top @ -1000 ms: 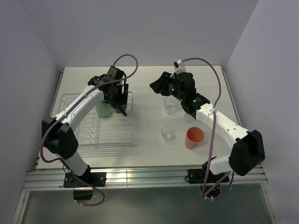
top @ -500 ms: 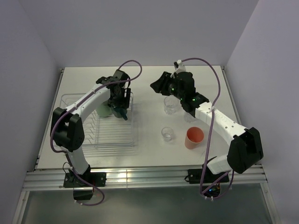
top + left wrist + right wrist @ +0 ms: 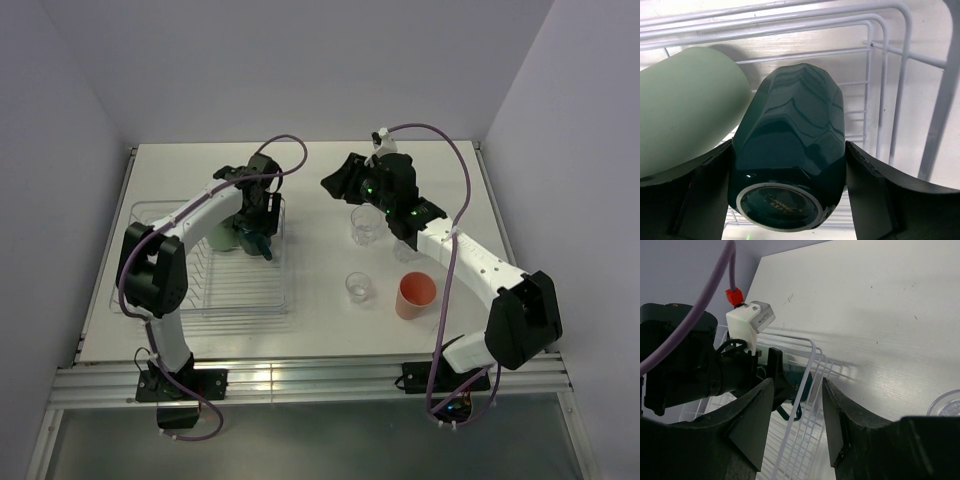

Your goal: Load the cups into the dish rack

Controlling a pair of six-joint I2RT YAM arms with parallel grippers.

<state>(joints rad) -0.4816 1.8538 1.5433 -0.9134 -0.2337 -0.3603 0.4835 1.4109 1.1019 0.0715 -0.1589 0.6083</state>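
The left gripper point(image 3: 790, 192) has the dark teal mug point(image 3: 790, 140) clamped between its two fingers, jaws spread about as wide as the mug's body and pressed to its sides. The mug hangs mouth-down, its cream base ring turned up toward the wrist, at the far right corner of the dish rack point(image 3: 150, 212), just beside the pale green tumbler point(image 3: 685, 110) that already sits in the rack. I can't tell whether the mug is resting on the wires yet. So the step in hand looks like setting the mug down. Next, I'd say, it needs lowering until the rack carries it, then the jaws opened and lifted straight off without knocking the tumbler. The right gripper point(image 3: 792, 415) hovers over the far middle of the table point(image 3: 450, 180), jaws parted and empty. Below it, the clear glasses point(image 3: 367, 225) and the salmon-pink tumbler point(image 3: 415, 294) wait on the table's right half.
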